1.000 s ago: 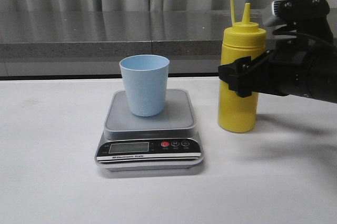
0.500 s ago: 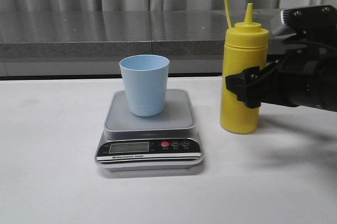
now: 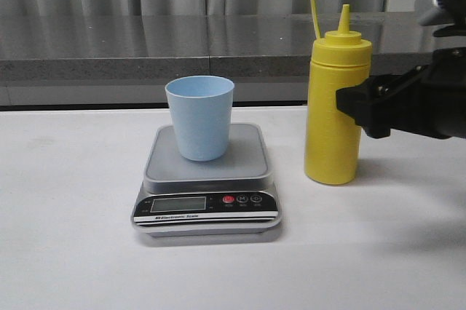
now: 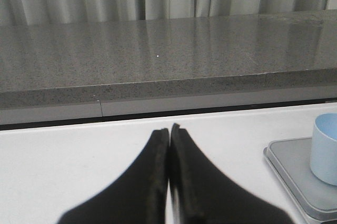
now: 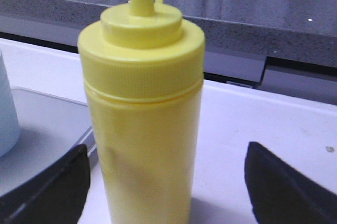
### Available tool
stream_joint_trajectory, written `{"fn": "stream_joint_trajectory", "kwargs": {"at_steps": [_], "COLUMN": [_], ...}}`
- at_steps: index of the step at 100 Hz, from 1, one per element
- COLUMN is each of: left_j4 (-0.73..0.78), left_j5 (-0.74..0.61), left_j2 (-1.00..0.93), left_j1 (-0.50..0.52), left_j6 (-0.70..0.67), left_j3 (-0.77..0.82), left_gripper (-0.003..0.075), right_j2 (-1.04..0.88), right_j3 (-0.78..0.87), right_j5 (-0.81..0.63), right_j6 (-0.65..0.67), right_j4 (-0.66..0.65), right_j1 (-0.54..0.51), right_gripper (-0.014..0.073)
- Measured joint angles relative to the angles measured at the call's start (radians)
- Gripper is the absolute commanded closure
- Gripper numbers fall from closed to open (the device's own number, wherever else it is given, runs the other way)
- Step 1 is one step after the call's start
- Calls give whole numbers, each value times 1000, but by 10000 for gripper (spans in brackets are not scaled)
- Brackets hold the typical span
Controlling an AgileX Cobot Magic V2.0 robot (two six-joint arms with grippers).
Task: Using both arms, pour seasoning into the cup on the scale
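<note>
The yellow squeeze bottle (image 3: 331, 117) stands upright on the white table, right of the scale, with its tethered cap open. The light blue cup (image 3: 199, 117) stands on the scale's (image 3: 247, 159) grey platform. My right gripper (image 3: 362, 111) is open at the bottle's right side. In the right wrist view the bottle (image 5: 142, 103) stands between and ahead of the right gripper (image 5: 166, 192), whose fingers (image 5: 47, 187) are wide apart and do not touch it. My left gripper (image 4: 169, 129) is shut and empty over the table, with the cup (image 4: 326, 148) and scale (image 4: 287, 158) off to its side.
A grey stone ledge (image 3: 145, 48) runs along the back of the table, with curtains behind it. The scale's display and red button (image 3: 228, 199) face the front. The left arm does not show in the front view.
My right gripper has drawn back to the right, off the bottle's body. The bottle shifted slightly right early on and now stands still. The cup and scale have not moved.
</note>
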Motion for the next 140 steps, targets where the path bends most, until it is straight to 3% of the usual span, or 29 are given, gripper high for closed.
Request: {"fn": "stream_joint_trajectory", "kwargs": {"at_steps": [26, 65, 92, 120, 132, 140], "left_j4": [0, 0, 0, 0, 0, 0], "left_j5": [0, 0, 0, 0, 0, 0], "left_j2": [0, 0, 0, 0, 0, 0], "left_j1": [0, 0, 0, 0, 0, 0], "left_j6": [0, 0, 0, 0, 0, 0], "left_j3": [0, 0, 0, 0, 0, 0], "left_gripper": [738, 738, 738, 738, 738, 738], "right_j2": [-199, -659, -971, -1213, -1273, -1297], "right_j3": [111, 129, 130, 136, 136, 136], "right_j5": [48, 445, 717, 899, 942, 963], "right_j6": [0, -4, -185, -367, -385, -389], "right_j4": [99, 186, 277, 347, 348, 348], "right_j1": [0, 0, 0, 0, 0, 0], "right_gripper": [-3, 1, 1, 4, 85, 224]}}
